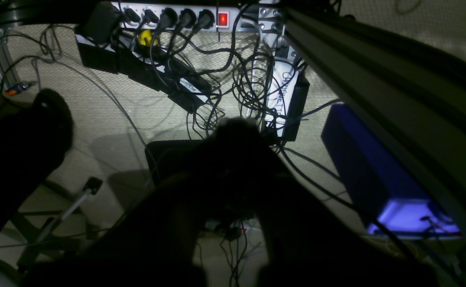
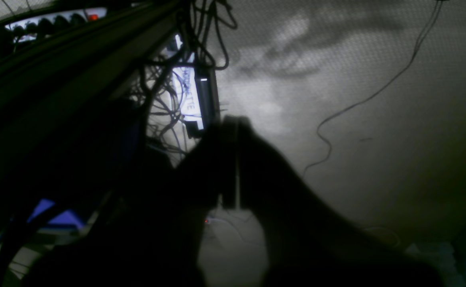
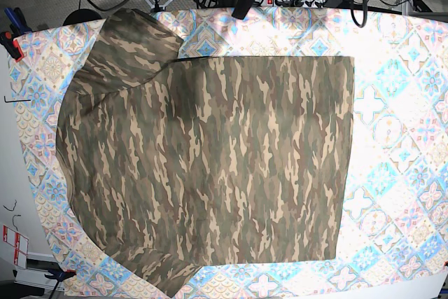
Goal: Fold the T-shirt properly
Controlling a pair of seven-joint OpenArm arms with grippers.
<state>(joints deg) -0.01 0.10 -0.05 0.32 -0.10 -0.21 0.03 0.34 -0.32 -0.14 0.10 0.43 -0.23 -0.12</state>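
Soft olive-brown-tan camouflage T-shirt (image 3: 210,166) lies flat, unfolded, across frame centre on tile-patterned cloth (image 3: 399,138). Light, limp; likely best pinched at hem corners or sleeves. Left gripper (image 1: 233,131) and right gripper (image 2: 233,123) pressed together, empty, at about table-top height.

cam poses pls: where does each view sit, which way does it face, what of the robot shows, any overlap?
Base: overhead, looking down on the T-shirt spread on the patterned cloth; arm bases at top edge.
Left wrist: on left gripper, shut, facing the floor: power strip, cables.
Right wrist: on right gripper, shut, facing floor carpet.
Shared: both wrist views show the white lettered box.
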